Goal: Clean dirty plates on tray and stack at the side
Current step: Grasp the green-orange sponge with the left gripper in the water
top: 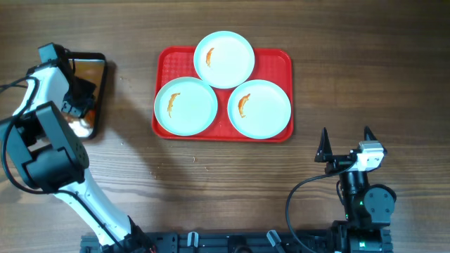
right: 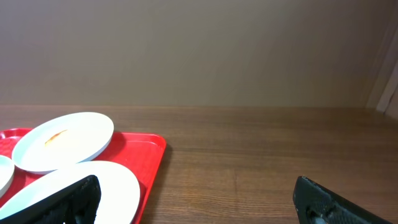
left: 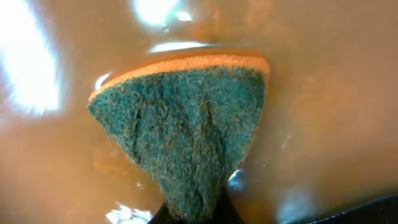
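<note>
On the tray [top: 280, 62], lift hard, slippery plates [top: 223, 59] by the rim. Left gripper [top: 76, 104] pinching sponge [left: 186, 130]; right gripper [top: 346, 146] spread wide.

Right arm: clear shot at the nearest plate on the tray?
Probably yes. The right gripper is open and empty, only bare table between it and the near-right plate on the tray; the left gripper holds the sponge at the pan.

Green sponge [left: 186, 137] sits in a pan [top: 103, 77] of brown water [left: 323, 93].
</note>
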